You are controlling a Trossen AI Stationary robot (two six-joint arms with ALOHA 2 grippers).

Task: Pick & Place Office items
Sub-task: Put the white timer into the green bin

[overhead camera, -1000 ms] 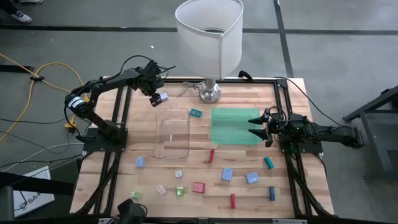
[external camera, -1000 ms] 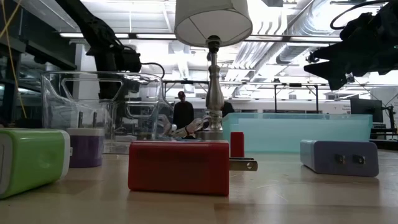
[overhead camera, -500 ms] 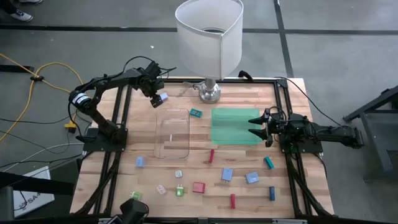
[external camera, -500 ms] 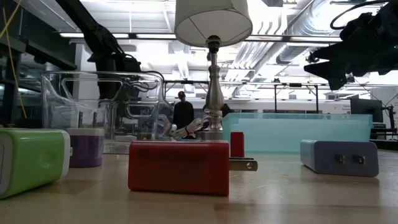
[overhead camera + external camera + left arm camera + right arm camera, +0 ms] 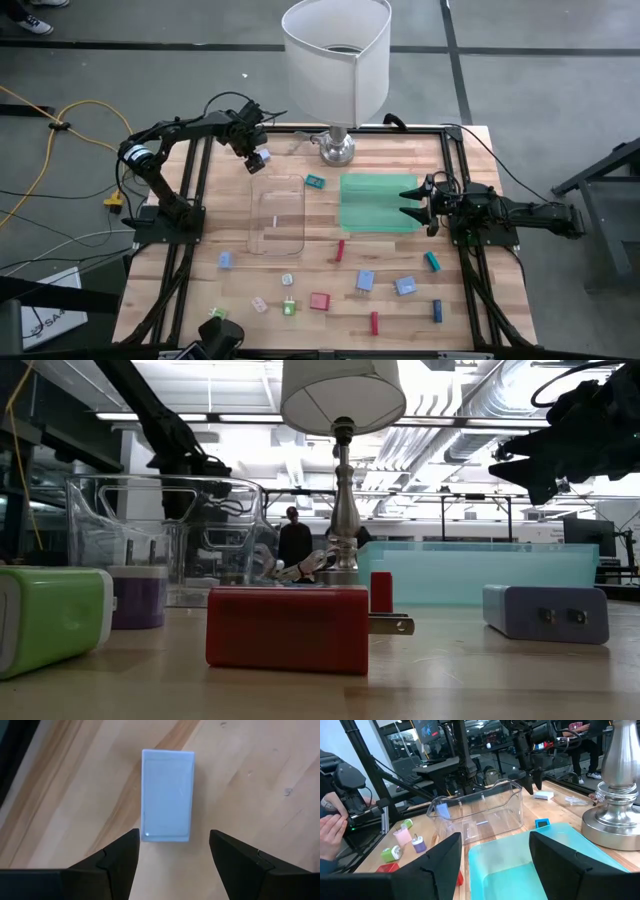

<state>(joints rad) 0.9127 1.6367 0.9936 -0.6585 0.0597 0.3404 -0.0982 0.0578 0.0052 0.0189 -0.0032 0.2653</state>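
Several small office items lie scattered along the near part of the wooden worktop (image 5: 400,255): in the low view a green charger block (image 5: 50,618) sits closest at one side, a purple-and-white one (image 5: 137,596) just behind it, a red block with metal prongs (image 5: 288,628) in the middle, and a pale blue block (image 5: 546,612) well apart on the other side. From above, the same near band shows a red stick (image 5: 375,322), a dark blue stick (image 5: 437,311), two pale blue blocks (image 5: 365,281) close together, a teal stick (image 5: 432,262) and another pale blue piece (image 5: 224,260) off toward the left arm's side. Farther in, the clear plastic tray (image 5: 277,214) stands beside the flat green tray (image 5: 378,203), with a small teal block (image 5: 316,182) between them near their far ends and a short red stick (image 5: 340,249) just in front of the gap. The right gripper (image 5: 415,203) hangs above the green tray's right edge, its fingers spread wide and holding nothing. Beyond the clear tray, the left gripper (image 5: 172,842) hovers over a pale blue rectangular block (image 5: 167,795) that lies flat on the bare wood; its fingers (image 5: 117,857) stand open at either side of the block's near end, not touching it. At the far edge stands a lamp (image 5: 335,60) with a white shade on a metal base.
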